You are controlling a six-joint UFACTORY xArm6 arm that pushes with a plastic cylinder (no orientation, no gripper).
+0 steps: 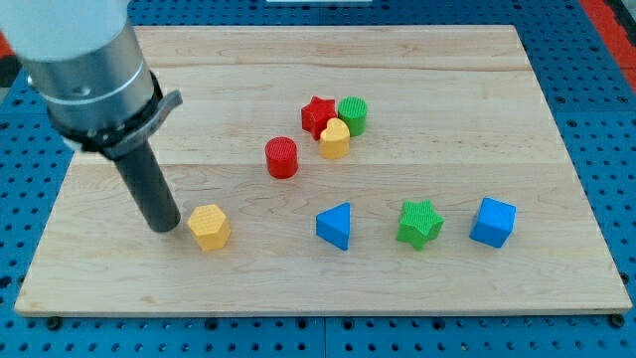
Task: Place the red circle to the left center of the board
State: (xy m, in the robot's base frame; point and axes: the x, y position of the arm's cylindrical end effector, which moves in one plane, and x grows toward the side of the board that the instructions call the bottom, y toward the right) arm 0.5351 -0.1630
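Wooden board (328,55): no fingers, tip (166,227) beside yellow hexagon (209,227); risks nudging it en route to red circle (282,157).

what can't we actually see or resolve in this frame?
- Arm: in the camera view, cut off by the top-left edge; only the grey housing and rod show.
- My tip: just left of the yellow hexagon; a gap shows, but its exact width cannot be told.
- Red star: its lower right is hidden behind the yellow heart.
- Green cylinder: its lower left is covered by the same heart.
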